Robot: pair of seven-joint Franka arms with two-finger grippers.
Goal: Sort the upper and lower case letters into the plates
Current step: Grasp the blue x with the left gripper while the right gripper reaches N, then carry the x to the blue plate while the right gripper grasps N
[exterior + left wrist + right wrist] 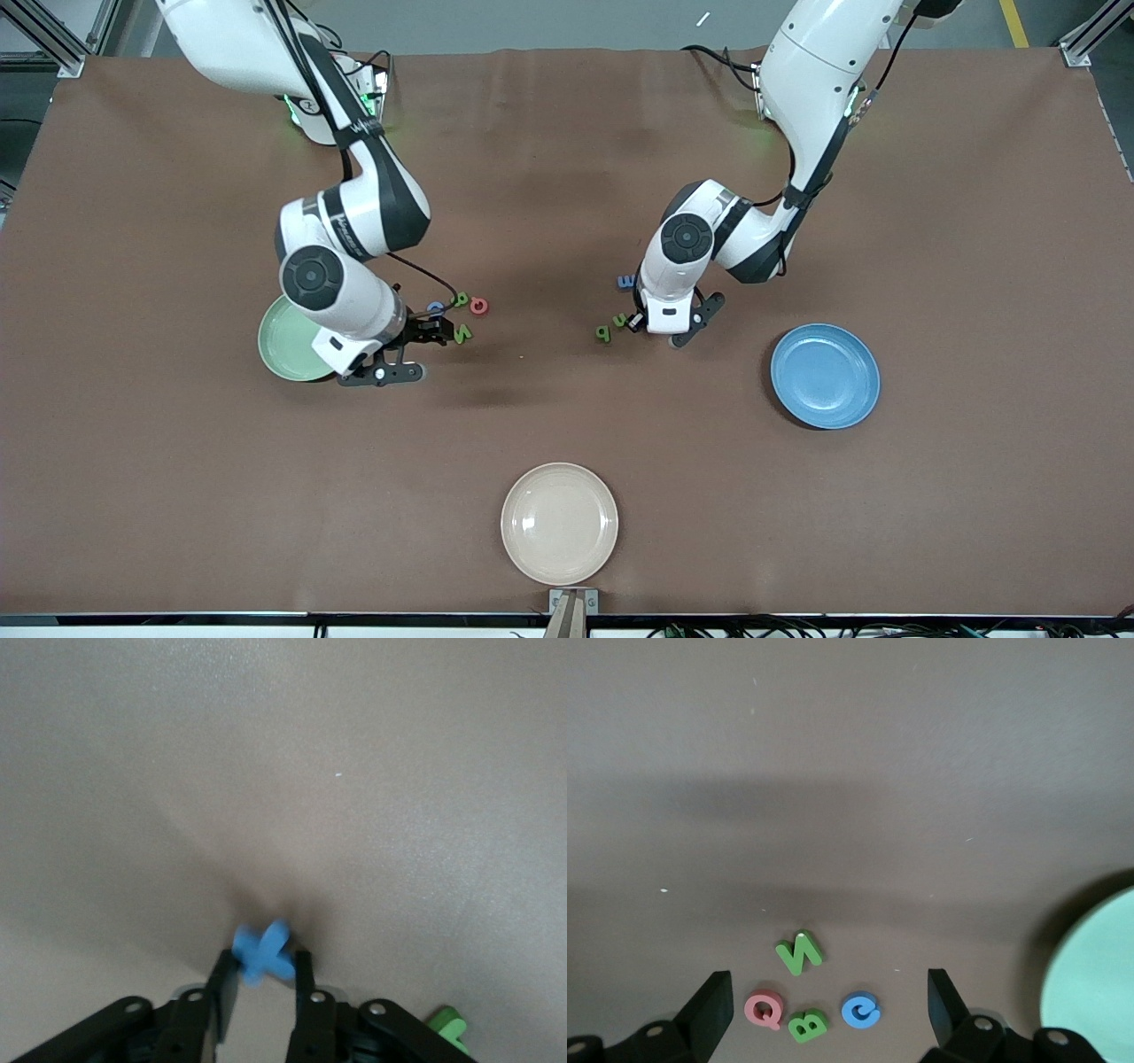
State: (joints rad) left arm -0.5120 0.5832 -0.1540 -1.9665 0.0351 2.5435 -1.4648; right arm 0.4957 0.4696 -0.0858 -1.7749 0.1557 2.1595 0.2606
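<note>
Two arms at work: the left gripper (262, 979) pinches a blue letter (263, 950); the right gripper (829, 1005) hangs spread over four letters.

Pick-up is the step in hand. The left gripper sits low near the table's middle, beside two green letters (611, 327); next it likely must lift and carry its letter to the blue plate (825, 376) toward the left arm's end. The right gripper, beside the green plate (289, 339), frames a red Q (765, 1010), green B (807, 1024), blue c (860, 1011) and green N (799, 952); it must pick one.
</note>
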